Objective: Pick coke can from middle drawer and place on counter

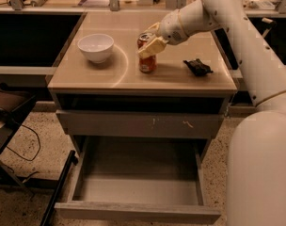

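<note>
Gripper (150,43) over glossy tan counter (110,75), fingers (152,47) opening around upright coke can (147,64); speckled floor (20,206) below

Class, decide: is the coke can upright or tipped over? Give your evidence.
Upright: the coke can stands on its base on the counter, silver top upward, with the gripper at its upper part.

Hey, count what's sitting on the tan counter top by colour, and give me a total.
White: 1, the bowl
Red: 1, the coke can, with the gripper at its top
Black: 1, a small dark object
Total: 3 on the counter
</note>
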